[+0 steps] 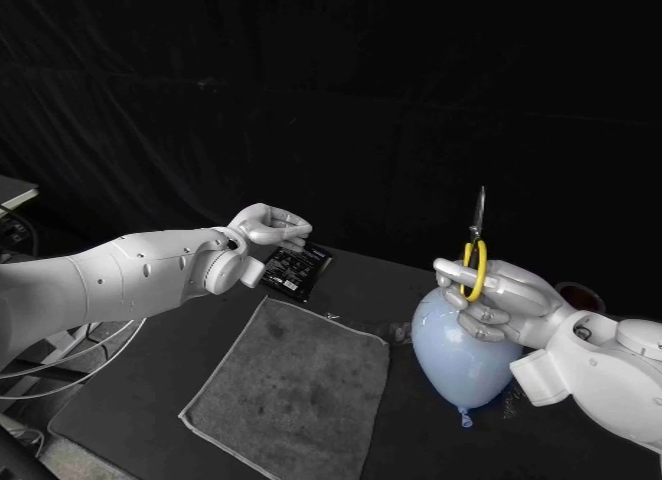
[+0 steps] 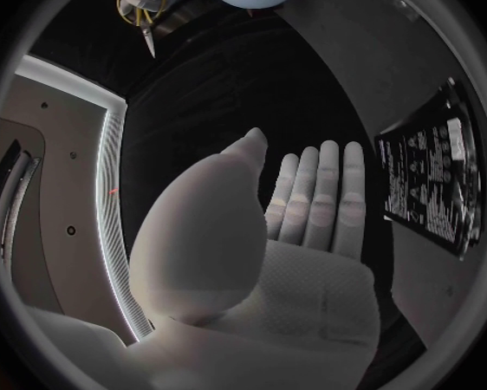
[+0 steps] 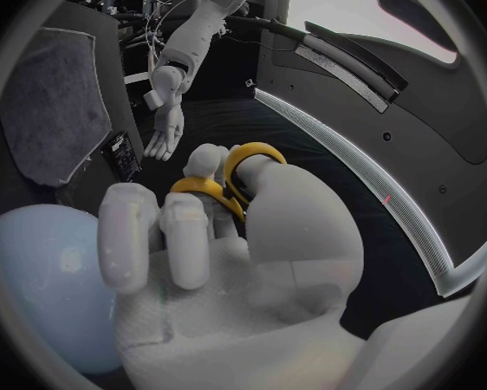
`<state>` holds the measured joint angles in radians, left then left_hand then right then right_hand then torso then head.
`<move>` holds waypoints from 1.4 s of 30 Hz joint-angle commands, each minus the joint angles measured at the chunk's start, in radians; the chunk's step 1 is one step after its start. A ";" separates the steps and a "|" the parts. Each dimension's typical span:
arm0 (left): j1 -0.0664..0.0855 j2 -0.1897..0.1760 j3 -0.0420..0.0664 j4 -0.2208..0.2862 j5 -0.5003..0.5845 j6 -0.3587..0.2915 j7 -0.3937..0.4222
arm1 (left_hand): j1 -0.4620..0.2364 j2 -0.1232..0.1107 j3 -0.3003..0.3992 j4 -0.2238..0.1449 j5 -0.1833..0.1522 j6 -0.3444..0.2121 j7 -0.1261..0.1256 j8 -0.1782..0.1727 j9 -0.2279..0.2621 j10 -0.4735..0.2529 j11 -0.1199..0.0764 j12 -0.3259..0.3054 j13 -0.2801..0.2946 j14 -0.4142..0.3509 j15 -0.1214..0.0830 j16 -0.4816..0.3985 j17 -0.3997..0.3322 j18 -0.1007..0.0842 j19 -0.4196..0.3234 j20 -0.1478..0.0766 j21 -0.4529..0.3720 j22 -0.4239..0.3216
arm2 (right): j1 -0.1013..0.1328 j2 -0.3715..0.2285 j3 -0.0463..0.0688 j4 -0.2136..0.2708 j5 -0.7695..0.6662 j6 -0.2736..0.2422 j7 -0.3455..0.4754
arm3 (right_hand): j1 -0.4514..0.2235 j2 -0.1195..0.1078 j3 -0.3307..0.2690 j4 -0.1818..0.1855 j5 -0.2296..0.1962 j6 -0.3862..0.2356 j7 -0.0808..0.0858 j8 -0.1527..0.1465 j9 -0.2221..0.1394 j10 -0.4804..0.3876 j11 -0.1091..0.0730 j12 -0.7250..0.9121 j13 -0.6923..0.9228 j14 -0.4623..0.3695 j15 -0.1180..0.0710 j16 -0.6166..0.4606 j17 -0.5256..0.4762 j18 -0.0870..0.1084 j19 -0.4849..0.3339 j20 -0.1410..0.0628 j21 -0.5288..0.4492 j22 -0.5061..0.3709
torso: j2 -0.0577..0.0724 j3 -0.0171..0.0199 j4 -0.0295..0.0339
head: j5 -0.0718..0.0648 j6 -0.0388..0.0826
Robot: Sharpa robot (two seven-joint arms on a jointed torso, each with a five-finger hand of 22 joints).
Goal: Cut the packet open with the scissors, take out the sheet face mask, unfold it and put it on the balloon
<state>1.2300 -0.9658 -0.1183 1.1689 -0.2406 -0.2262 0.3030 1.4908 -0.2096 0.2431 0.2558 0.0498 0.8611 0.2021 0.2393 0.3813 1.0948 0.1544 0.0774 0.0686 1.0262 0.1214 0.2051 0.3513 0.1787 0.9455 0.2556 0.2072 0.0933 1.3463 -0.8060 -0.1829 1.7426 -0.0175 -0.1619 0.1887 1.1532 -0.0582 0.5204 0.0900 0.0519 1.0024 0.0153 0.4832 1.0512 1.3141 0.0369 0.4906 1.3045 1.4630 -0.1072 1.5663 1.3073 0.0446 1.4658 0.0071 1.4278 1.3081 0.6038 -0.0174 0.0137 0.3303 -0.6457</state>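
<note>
My right hand (image 1: 501, 297) grips the yellow-handled scissors (image 1: 475, 262), blades closed and pointing straight up. In the right wrist view the fingers (image 3: 190, 234) pass through the yellow loops of the scissors (image 3: 235, 172). The pale blue balloon (image 1: 461, 352) lies on the table just below that hand, knot toward me; it is also seen as the balloon (image 3: 38, 277). The black packet (image 1: 295, 272) with white print lies beyond the far edge of the cloth. My left hand (image 1: 266, 228) hovers over it with fingers (image 2: 314, 204) straight and empty, the packet (image 2: 433, 182) a little apart from them.
A grey cloth (image 1: 288, 385) is spread on the black table (image 1: 389, 290) between the two arms, the balloon at its right edge. White cables (image 1: 72, 350) hang off the table's left side. The table's far edge runs close behind the packet.
</note>
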 commanded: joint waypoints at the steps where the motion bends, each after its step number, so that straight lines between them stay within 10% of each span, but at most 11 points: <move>1: -0.003 0.002 0.001 -0.024 -0.139 -0.122 -0.040 | 0.001 -0.011 -0.009 0.002 -0.001 0.007 0.003 -0.003 -0.002 0.008 0.001 0.008 0.002 0.000 -0.003 0.005 0.003 0.005 0.005 0.000 0.005 0.001 | -0.002 -0.005 0.001 0.006 -0.022 0.029 0.022 | 0.035 0.022 0.028 -0.016 0.003 0.006 0.002 -0.011 -0.001 0.257 -0.088 1.080 0.266 0.108 0.003 0.005 0.264 -0.012 0.035 0.002 0.002 0.211 | 0.003 -0.0002 -0.0012 | 0.020 -0.008; 5: -0.006 0.007 0.001 -0.053 -0.236 -0.139 -0.089 | 0.007 -0.012 -0.072 0.023 0.000 -0.001 0.012 -0.011 -0.006 -0.004 0.011 0.007 0.001 -0.050 0.010 0.010 0.008 -0.002 -0.036 0.012 -0.014 -0.010 | -0.006 -0.010 0.001 0.009 -0.028 0.022 0.025 | 0.035 0.022 0.034 -0.019 0.002 0.007 0.004 -0.017 -0.002 0.257 -0.087 1.080 0.266 0.108 0.004 0.005 0.264 -0.012 0.033 0.002 -0.001 0.211 | 0.003 0.0012 -0.0023 | 0.036 -0.014; 11: -0.009 0.010 0.001 -0.060 -0.439 -0.152 -0.127 | 0.056 0.027 -0.227 0.034 0.000 -0.018 0.010 -0.018 -0.011 -0.051 0.026 0.006 -0.001 -0.183 0.039 -0.003 -0.003 -0.061 -0.190 0.035 -0.090 -0.024 | -0.011 -0.022 0.001 0.016 -0.046 0.012 0.028 | 0.032 0.019 0.036 -0.020 -0.001 0.007 0.005 -0.021 -0.004 0.257 -0.086 1.080 0.266 0.108 0.004 0.005 0.264 -0.011 0.032 0.003 -0.003 0.210 | 0.009 -0.0001 -0.0025 | 0.041 -0.009; 21: -0.028 0.019 0.001 -0.071 -0.692 -0.173 -0.118 | 0.101 0.041 -0.339 0.038 0.000 -0.039 -0.005 -0.024 -0.015 -0.121 0.053 -0.003 -0.004 -0.259 0.066 -0.013 -0.023 -0.067 -0.219 0.033 -0.093 -0.024 | -0.013 -0.036 0.001 0.027 -0.077 0.000 0.032 | 0.030 0.017 0.036 -0.020 -0.001 0.008 0.006 -0.024 -0.004 0.257 -0.085 1.080 0.266 0.108 0.005 0.005 0.264 -0.011 0.031 0.003 -0.006 0.209 | 0.010 0.0003 -0.0039 | 0.046 -0.010; 26: -0.049 0.014 0.000 -0.052 -0.869 -0.163 -0.005 | 0.167 0.041 -0.332 0.037 0.001 -0.061 -0.025 -0.033 -0.025 -0.179 0.010 -0.013 -0.006 -0.363 0.053 -0.070 -0.077 -0.048 -0.519 0.029 -0.162 -0.051 | -0.014 -0.039 0.001 0.024 -0.084 -0.004 0.031 | 0.030 0.017 0.036 -0.020 -0.001 0.008 0.006 -0.024 -0.004 0.257 -0.085 1.080 0.266 0.108 0.005 0.005 0.264 -0.011 0.031 0.003 -0.006 0.209 | 0.010 -0.0002 -0.0014 | 0.044 -0.013; 30: -0.063 0.012 -0.005 -0.036 -0.995 -0.153 0.048 | 0.196 0.020 -0.319 0.039 0.000 -0.089 -0.055 -0.049 -0.038 -0.237 -0.031 -0.017 -0.006 -0.444 0.005 -0.109 -0.116 -0.022 -0.568 0.020 -0.166 -0.051 | -0.016 -0.040 0.001 0.021 -0.089 -0.008 0.030 | 0.029 0.017 0.037 -0.020 -0.002 0.009 0.006 -0.025 -0.005 0.257 -0.085 1.080 0.266 0.108 0.005 0.005 0.264 -0.011 0.031 0.003 -0.006 0.209 | 0.010 -0.0010 -0.0017 | 0.045 -0.018; 42: -0.072 0.015 -0.058 -0.044 -1.187 -0.168 0.048 | 0.174 -0.074 -0.438 0.045 0.004 -0.190 -0.089 -0.092 -0.081 -0.532 -0.076 -0.030 -0.019 -0.653 -0.024 -0.164 -0.197 0.000 -0.648 0.001 -0.170 -0.055 | -0.018 -0.043 0.001 0.017 -0.104 -0.011 0.027 | 0.028 0.016 0.037 -0.020 -0.002 0.009 0.006 -0.026 -0.005 0.257 -0.085 1.080 0.266 0.108 0.005 0.005 0.264 -0.010 0.030 0.004 -0.008 0.208 | 0.014 -0.0035 -0.0029 | 0.044 -0.029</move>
<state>1.1573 -0.9533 -0.1759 1.1269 -1.3363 -0.3810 0.3245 1.6631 -0.2768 -0.1903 0.3021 0.0498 0.6750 0.1128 0.1503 0.3006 0.5677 0.0782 0.0500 0.0497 0.3783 0.0963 0.0453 0.1560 0.1705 0.3050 0.2559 0.0414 0.0404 1.3287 -0.8476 -0.1830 1.7591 -0.1020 -0.1774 0.2028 1.1572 -0.0617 0.5397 0.0798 0.0516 1.0085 0.0244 0.4620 1.0464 1.3141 0.0369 0.4906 1.3045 1.4647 -0.1013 1.5673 1.3074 0.0430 1.4621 0.0077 1.4267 1.3078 0.6152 -0.0193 0.0119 0.3759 -0.6732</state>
